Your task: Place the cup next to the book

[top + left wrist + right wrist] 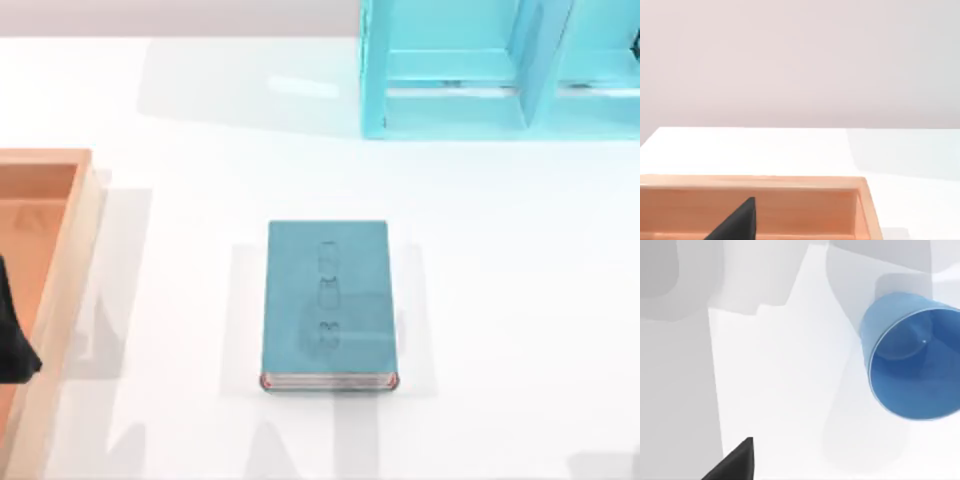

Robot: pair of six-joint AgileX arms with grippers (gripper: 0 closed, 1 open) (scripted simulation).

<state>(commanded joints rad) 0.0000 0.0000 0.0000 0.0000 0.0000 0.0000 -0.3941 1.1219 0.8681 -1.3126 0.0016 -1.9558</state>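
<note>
White and bare, the table (500, 300) stretched out under the camera above. The book (328, 300) lay flat near the middle of it, a thick teal-blue one with faint marks running down its cover. Pale page edges and little reddish corners showed along its near end.

A light cyan shelf unit (450, 70) stood at the far side of the table, toward the right. A wooden tray (60, 260) with an orange-brown inside sat at the left edge, well apart from the book.

The left arm (15, 330) was a dark shape hanging over the tray. In the left wrist view one dark fingertip (737, 222) of the left gripper poked up in front of the tray wall. I could not tell if that gripper was wide or narrow.

In the right wrist view the cup (912, 357) stood on the white table. It was small, round and plain blue, with its open mouth facing the camera. One dark fingertip (735, 462) of the right gripper showed well apart from the cup, not touching it. Whether that gripper was wide or narrow I could not tell either.
</note>
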